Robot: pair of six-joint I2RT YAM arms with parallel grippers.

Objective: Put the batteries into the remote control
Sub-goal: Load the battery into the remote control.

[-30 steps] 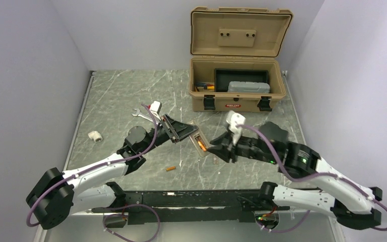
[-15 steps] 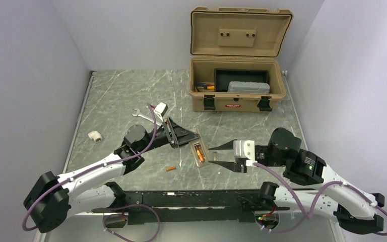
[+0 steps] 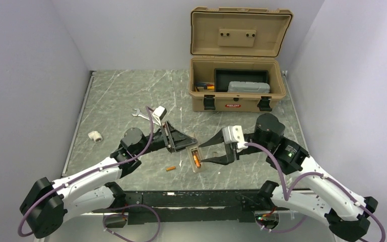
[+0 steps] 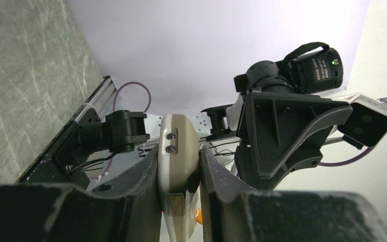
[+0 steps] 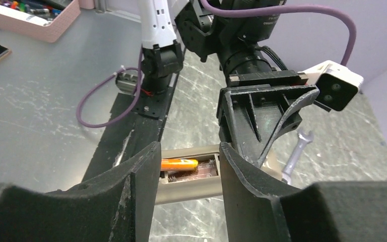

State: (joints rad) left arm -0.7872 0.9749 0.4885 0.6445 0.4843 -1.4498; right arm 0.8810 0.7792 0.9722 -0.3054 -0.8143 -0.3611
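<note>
Remote (image 3: pixel 195 157) sits near the table's (image 3: pixel 121 96) centre front, back side up, clamped at one end by the left gripper (image 3: pixel 190 146); whether its lower end touches the table cannot be told. The top view shows the bay uncovered with one battery (image 3: pixel 197 161) lying in it. A second battery (image 3: pixel 170 168) lies loose on the table just left of the remote, apart from both grippers. The right gripper (image 3: pixel 205 150) stands at the remote's right side, jaws apart, gripping nothing. The right wrist view confirms this: the remote crosses the gap beyond the fingertips, with the seated battery at the left end of the bay. The left wrist view shows no bay, only the remote's end face pinched between the fingers (image 4: pixel 141 176), with the right gripper close ahead. Bare table lies to the left and behind. The wrench (image 3: pixel 140 114) and white fitting (image 3: pixel 95 135) lie well left, and the toolbox (image 3: pixel 237 98) stands at the far right, lid up. A red label on the toolbox front and a label on the right arm's motor are too small to read.
</note>
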